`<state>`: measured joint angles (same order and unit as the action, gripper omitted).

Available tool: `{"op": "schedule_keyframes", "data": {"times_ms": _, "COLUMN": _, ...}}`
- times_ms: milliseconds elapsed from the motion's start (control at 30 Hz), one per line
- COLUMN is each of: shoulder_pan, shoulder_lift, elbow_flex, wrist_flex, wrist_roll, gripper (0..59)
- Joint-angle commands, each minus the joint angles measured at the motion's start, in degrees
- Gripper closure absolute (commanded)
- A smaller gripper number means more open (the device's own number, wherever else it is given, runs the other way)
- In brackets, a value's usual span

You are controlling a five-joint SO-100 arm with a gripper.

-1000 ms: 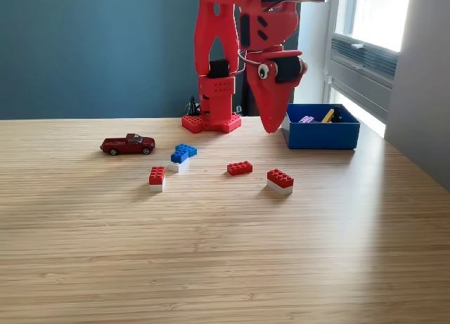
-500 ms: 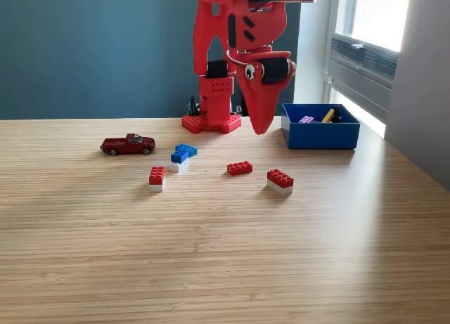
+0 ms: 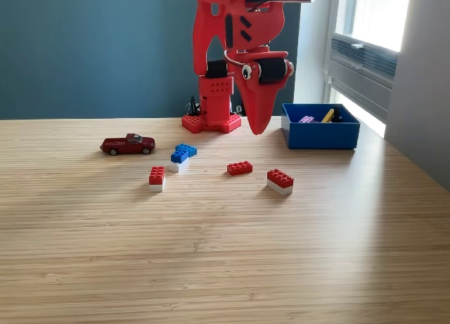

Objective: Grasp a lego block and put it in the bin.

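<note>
Swinging from above the bin's near-left corner toward the exterior view's left, the claw [image 3: 257, 129] now hangs in the air over the table's [image 3: 225, 254] back part, just in front of the arm's red base [image 3: 211, 122]. Nothing else has shifted.

Its jaws look closed to a point with nothing between them, though from this angle I cannot tell for sure.

The bin [image 3: 321, 135] sits near the table's back right edge in this view, with a few small pieces already inside. 4 loose blocks lie in a loose row across the table's middle: a red-and-white block [image 3: 280, 181] nearest the bin, a flat red block [image 3: 240, 168], a blue-and-white block [image 3: 181, 156], and another red-on-white block [image 3: 157, 176]. A toy car [image 3: 127, 145] rests further toward the left edge.

The flat red block is probably the nearest target: it lies forward of the claw, toward the table's front edge and slightly to the view's left, well below the tip. Its long axis runs roughly left-right in this view, so the jaws would need to close across its short side, front to back.
</note>
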<state>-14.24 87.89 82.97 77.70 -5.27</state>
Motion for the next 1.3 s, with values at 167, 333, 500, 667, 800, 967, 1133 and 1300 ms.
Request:
{"op": "schedule_keyframes", "data": {"times_ms": 167, "shoulder_pan": 0.79, "shoulder_lift": 0.97, "elbow_flex": -1.49, "wrist_flex": -2.11, "wrist_roll": -0.44, "gripper": 58.5}}
{"op": "schedule_keyframes", "data": {"times_ms": 333, "shoulder_pan": 0.79, "shoulder_lift": 0.88, "elbow_flex": -1.49, "wrist_flex": -2.81, "wrist_roll": -0.35, "gripper": 58.5}}
{"op": "schedule_keyframes", "data": {"times_ms": 500, "shoulder_pan": 0.88, "shoulder_lift": 0.88, "elbow_flex": -1.58, "wrist_flex": -3.16, "wrist_roll": -0.35, "gripper": 58.5}}
{"op": "schedule_keyframes", "data": {"times_ms": 667, "shoulder_pan": 1.67, "shoulder_lift": 0.88, "elbow_flex": -1.67, "wrist_flex": -3.43, "wrist_roll": 0.7, "gripper": 58.5}}
{"op": "schedule_keyframes", "data": {"times_ms": 800, "shoulder_pan": 3.6, "shoulder_lift": 1.23, "elbow_flex": -1.41, "wrist_flex": -3.34, "wrist_roll": 2.2, "gripper": 58.5}}
{"op": "schedule_keyframes", "data": {"times_ms": 967, "shoulder_pan": 8.79, "shoulder_lift": 1.49, "elbow_flex": -1.23, "wrist_flex": -3.34, "wrist_roll": 3.69, "gripper": 58.5}}
{"op": "schedule_keyframes", "data": {"times_ms": 1133, "shoulder_pan": 14.85, "shoulder_lift": 1.49, "elbow_flex": -0.35, "wrist_flex": -3.69, "wrist_roll": 4.75, "gripper": 58.5}}
{"op": "schedule_keyframes", "data": {"times_ms": 1300, "shoulder_pan": 18.37, "shoulder_lift": 1.67, "elbow_flex": 3.16, "wrist_flex": -5.19, "wrist_roll": 4.04, "gripper": 58.5}}
